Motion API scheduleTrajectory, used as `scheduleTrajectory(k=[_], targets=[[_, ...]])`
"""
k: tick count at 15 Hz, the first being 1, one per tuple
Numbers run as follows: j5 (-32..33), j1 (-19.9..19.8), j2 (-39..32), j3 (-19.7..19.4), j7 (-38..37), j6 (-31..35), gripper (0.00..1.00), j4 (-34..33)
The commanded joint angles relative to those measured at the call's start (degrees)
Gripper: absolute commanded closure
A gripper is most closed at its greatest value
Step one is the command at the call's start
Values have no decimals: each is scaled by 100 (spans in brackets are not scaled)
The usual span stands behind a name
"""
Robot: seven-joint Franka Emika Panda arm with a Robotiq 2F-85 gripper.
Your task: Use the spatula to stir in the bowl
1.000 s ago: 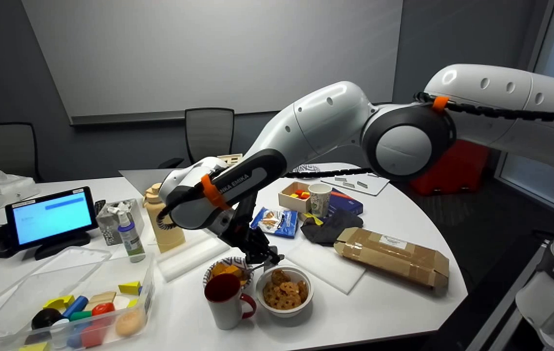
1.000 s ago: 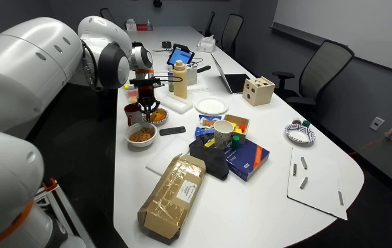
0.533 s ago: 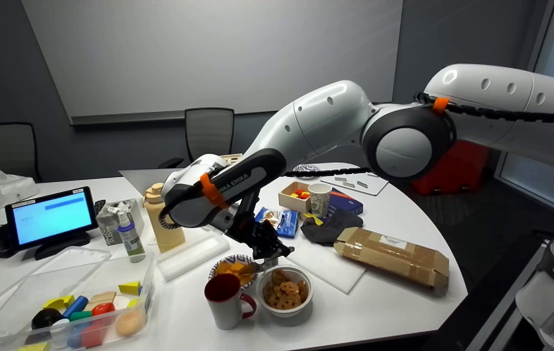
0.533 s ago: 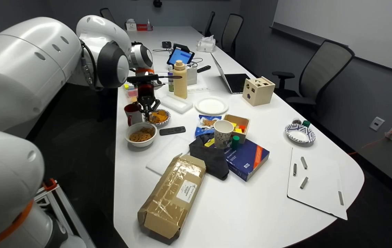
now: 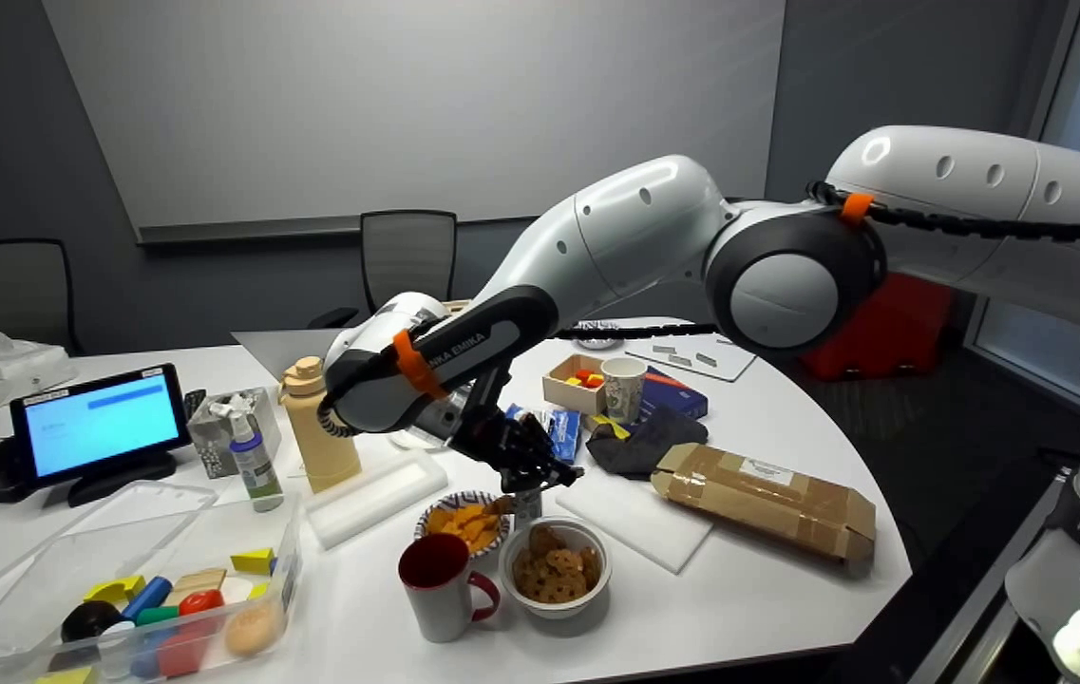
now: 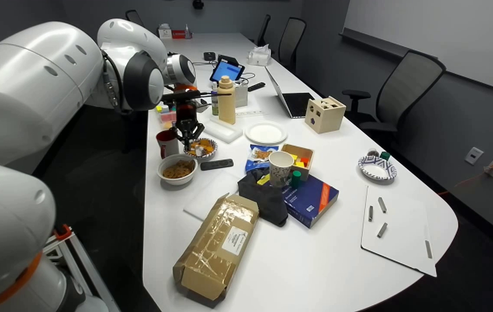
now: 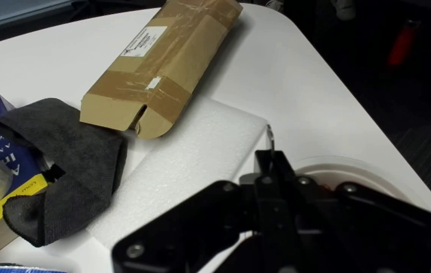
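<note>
Where the surface (image 5: 758, 617) lies nearest in an exterior view, one mug (image 5: 445, 603) stands upright. One white bowl (image 5: 560, 610) of brown food pieces (image 5: 554, 575) is just to its right; one clear container (image 5: 289, 560) of coloured blocks (image 5: 152, 591) is to its left. One patterned bowl (image 5: 466, 497), the bowl of the task, holds orange pieces (image 5: 464, 522); it sits directly beyond the mug and left of the white bowl.

The gripper (image 7: 272, 159) hangs above the surface, just beside the patterned bowl. It is clamped together on one thin metal spatula (image 7: 271, 137), seen edge-on in the wrist view, with only the thickness of the metal between the jaws. Whether the spatula touches the orange pieces cannot be determined.

Beyond these lie two foam slabs (image 5: 376, 500), one left and one right, and one cardboard box (image 5: 765, 503) at the right. Next, from left to right: one screen (image 5: 103, 420), one spray bottle (image 5: 255, 465), one tan bottle (image 5: 323, 432), one snack bag (image 5: 563, 437), one wooden box (image 5: 570, 397), one paper cup (image 5: 623, 391), one dark cloth (image 5: 642, 442) and one blue book (image 5: 677, 391). Farther off lies one flat white board (image 5: 732, 359) carrying four grey bars (image 5: 707, 360). Two chairs (image 5: 407, 266) stand at the far side.
</note>
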State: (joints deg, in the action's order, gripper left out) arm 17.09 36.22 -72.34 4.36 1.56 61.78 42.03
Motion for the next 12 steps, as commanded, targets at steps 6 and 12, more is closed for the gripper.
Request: scheduleTrajectory(k=[6, 12], targets=[[-126, -103, -155, 265, 505, 595, 99, -586], [-414, -258, -453, 357, 1099, 724, 99, -762]])
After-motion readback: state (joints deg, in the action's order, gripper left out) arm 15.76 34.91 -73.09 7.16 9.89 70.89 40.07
